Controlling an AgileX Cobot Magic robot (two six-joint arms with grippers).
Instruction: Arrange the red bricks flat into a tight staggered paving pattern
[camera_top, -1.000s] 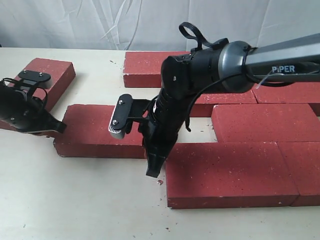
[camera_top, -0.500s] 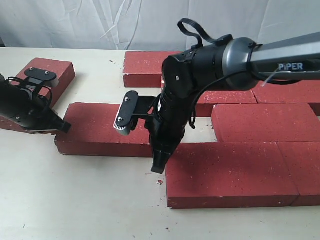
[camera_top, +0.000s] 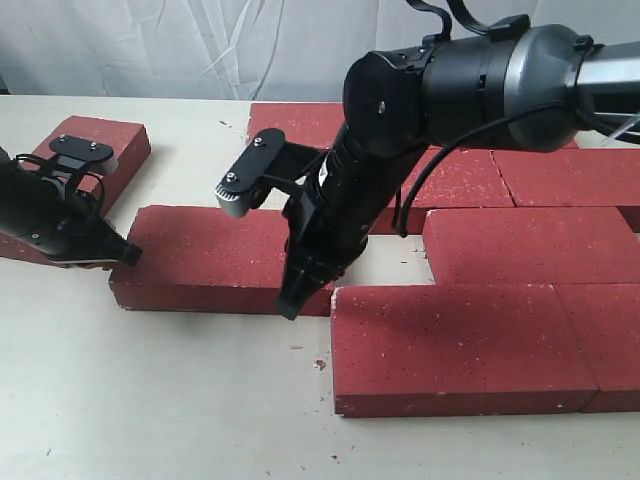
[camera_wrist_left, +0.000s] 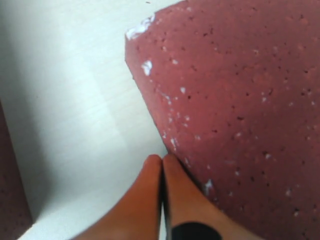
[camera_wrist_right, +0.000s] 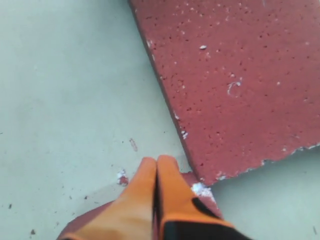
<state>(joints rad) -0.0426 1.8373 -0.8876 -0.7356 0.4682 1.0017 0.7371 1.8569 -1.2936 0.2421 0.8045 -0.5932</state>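
Pale table (camera_top: 150, 400), white drape behind, and both claws are working on one loose brick (camera_top: 200, 255). Now the left claw (camera_wrist_left: 162, 162) is pinched fully closed, gripping nothing, with its tips sitting right at that brick's end. Over there the right claw (camera_wrist_right: 156, 167) is likewise closed and empty. It is hovering at the brick's opposite near corner, with the paved bricks (camera_top: 450, 345) just beside it. Danger, I'd say: an off-centre shove is going to twist the brick, jamming its corner against the paved bricks and leaving a wedge gap.
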